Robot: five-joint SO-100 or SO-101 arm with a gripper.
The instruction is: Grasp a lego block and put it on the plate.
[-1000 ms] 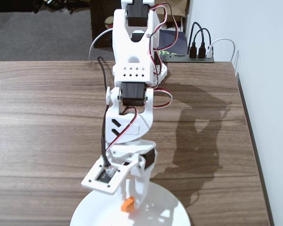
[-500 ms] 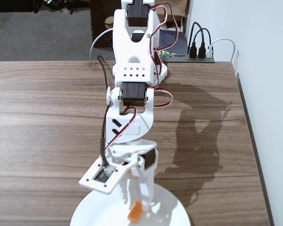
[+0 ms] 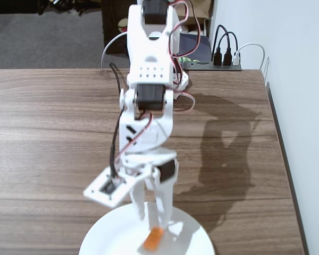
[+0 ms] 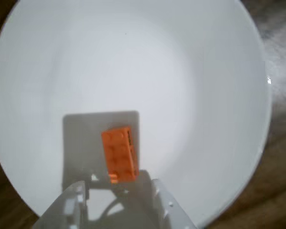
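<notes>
The orange lego block (image 4: 119, 153) lies flat on the white plate (image 4: 190, 71), studs up, free of both fingers. My gripper (image 4: 117, 183) hangs just above the block's near end, open, with nothing between its jaws. In the fixed view the lego block (image 3: 154, 239) rests on the plate (image 3: 98, 236) at the bottom edge of the picture. There the gripper (image 3: 151, 220) points down over the block, its white fingers (image 3: 163, 207) apart. The arm hides the plate's far rim.
The plate sits at the near edge of a dark wooden table (image 3: 48, 127). A white wall (image 3: 303, 106) runs along the table's right edge. A power strip with plugged cables (image 3: 226, 57) lies at the back right.
The gripper opened and let the lego block drop onto the plate. Since then the arm has lifted slightly and the block lies still.
</notes>
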